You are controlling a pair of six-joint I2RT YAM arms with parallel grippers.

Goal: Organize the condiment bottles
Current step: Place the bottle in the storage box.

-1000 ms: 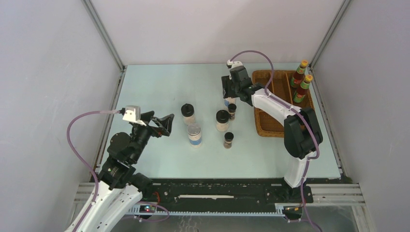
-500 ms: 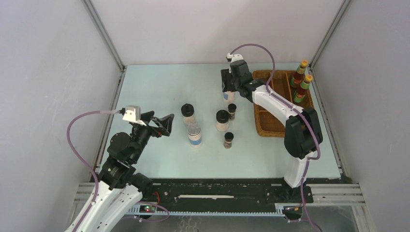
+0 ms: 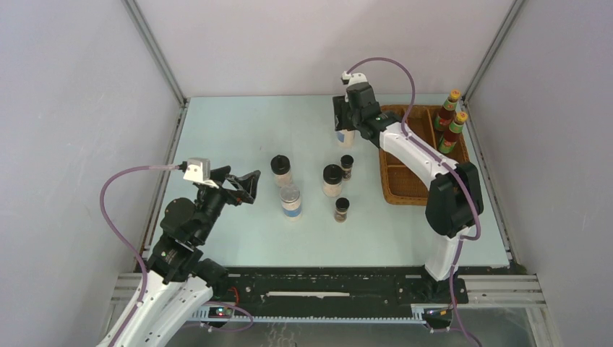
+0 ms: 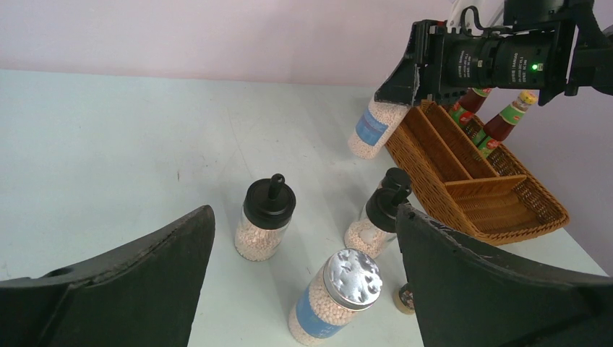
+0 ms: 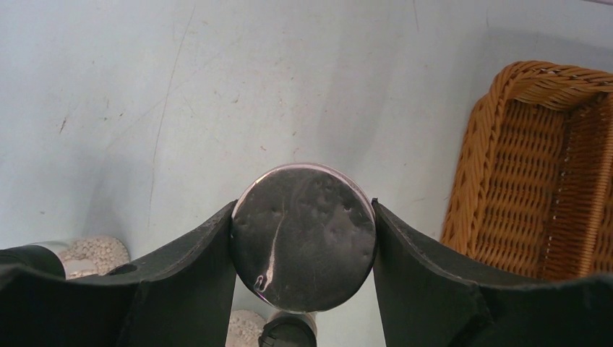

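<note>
since a second ago the right gripper [image 3: 347, 124] has carried its silver-lidded jar [image 4: 371, 129] farther from the arms and a little right, toward the wicker tray [image 3: 405, 199] – nothing else on the table [image 3: 231, 137] has shifted. its fingers are clenched on the jar just under the lid, and the jar hangs tilted, clear of the table, just left of the tray's far corner. the left gripper [image 3: 249, 186] hovers at the near left, spread wide and holding nothing.

done so far: the two red sauce bottles [image 3: 452, 121] stand together in the tray's far right compartment. left to do, as i judge it – set this jar in, then fetch the two black-lidded jars [image 3: 280, 171], the second silver-lidded jar [image 3: 290, 200] and the two tiny dark jars [image 3: 342, 209], all on the table mid-scene.
</note>
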